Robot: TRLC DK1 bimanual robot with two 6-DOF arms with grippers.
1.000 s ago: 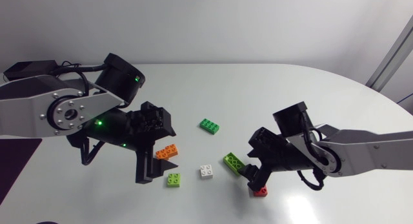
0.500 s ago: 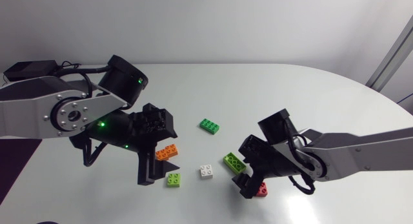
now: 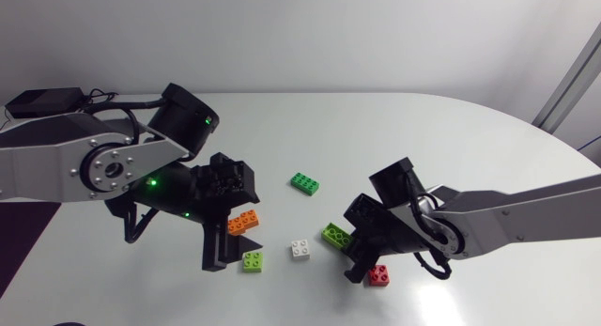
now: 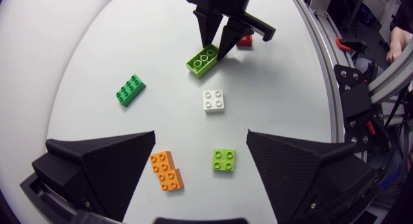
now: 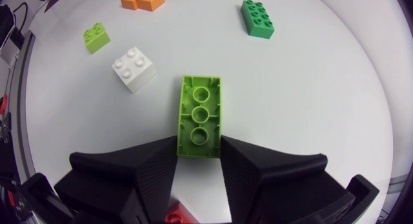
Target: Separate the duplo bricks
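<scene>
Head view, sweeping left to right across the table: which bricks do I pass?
Orange brick → white brick → long lime brick → red brick. The small lime brick overlaps the orange one's span and the dark green brick overlaps the white one's, so both are left unranked.

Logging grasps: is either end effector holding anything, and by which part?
Right end effector holds the long lime brick by its near end, one finger on each side. Left end effector holds nothing.

silver-grey arm links (image 3: 47,147), black joints (image 3: 186,121), green indicator lights (image 3: 146,182), black cables (image 3: 113,101), matte black wedge-shaped jaws
</scene>
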